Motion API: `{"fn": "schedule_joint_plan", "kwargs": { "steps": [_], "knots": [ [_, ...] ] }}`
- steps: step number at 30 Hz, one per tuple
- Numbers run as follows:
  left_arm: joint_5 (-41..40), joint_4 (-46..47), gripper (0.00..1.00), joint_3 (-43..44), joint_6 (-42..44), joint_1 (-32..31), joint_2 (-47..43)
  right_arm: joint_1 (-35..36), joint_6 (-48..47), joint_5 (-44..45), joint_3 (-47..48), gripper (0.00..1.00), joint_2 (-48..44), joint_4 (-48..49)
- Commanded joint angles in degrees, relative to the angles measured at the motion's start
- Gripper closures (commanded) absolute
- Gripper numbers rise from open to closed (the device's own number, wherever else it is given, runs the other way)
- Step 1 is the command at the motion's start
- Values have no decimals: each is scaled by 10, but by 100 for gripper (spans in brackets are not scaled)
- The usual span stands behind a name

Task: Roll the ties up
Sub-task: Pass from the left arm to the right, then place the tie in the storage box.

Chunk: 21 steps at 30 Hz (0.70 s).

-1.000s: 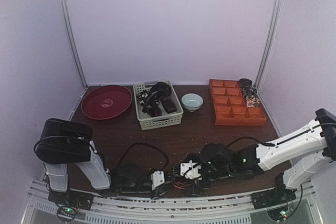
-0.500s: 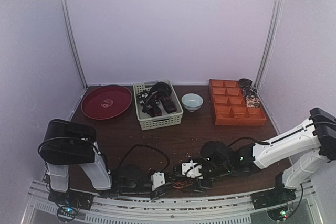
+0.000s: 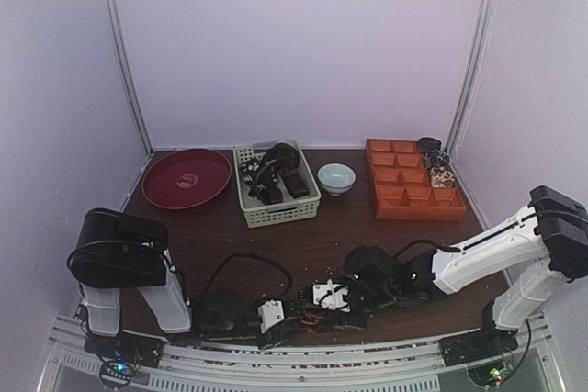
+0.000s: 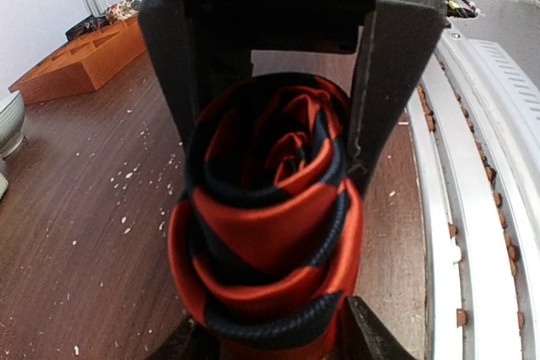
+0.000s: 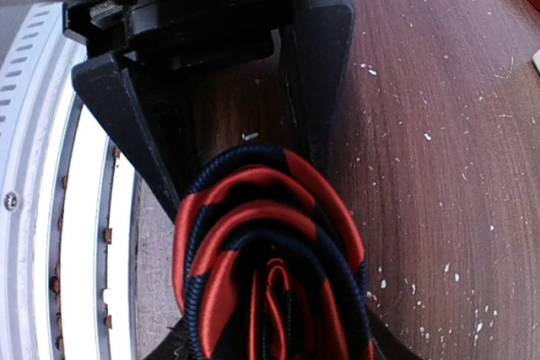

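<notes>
One of the ties (image 4: pixel 270 208), striped orange-red and black, is wound into a thick roll. It lies at the table's near edge (image 3: pixel 312 317), between my two grippers, which face each other. My left gripper (image 4: pixel 274 345) has both fingertips against the roll's near end. My right gripper (image 5: pixel 257 351) is shut on the other end (image 5: pixel 270 250). In the left wrist view the right gripper's black fingers (image 4: pixel 388 82) flank the roll on both sides. Other dark ties (image 3: pixel 274 176) lie in the basket.
Along the back stand a red plate (image 3: pixel 186 178), a green basket (image 3: pixel 280 218), a pale bowl (image 3: pixel 336 177) and an orange divided tray (image 3: pixel 415 213) with small rolls at its far right corner (image 3: pixel 434 158). An aluminium rail (image 3: pixel 294 355) runs just in front of the grippers.
The right gripper, wide open a second ago, has closed onto the roll and shifted slightly left. The left gripper has shifted a little left too.
</notes>
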Motion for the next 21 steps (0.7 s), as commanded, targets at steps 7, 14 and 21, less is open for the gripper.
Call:
{"fn": "schedule_joint_plan", "kwargs": {
  "steps": [7,14,21],
  "knots": [
    [-60,44,50,-59,-91,24,-44,-10,79,63,15,64,-2,-32],
    [-77,0,31,-98,-178,63,-147,-50,180,146,34,65,-53,-73],
    [-119,-183,2,-52,-220,73,-262,-120,275,252,90,66,-124,-155]
  ]
}}
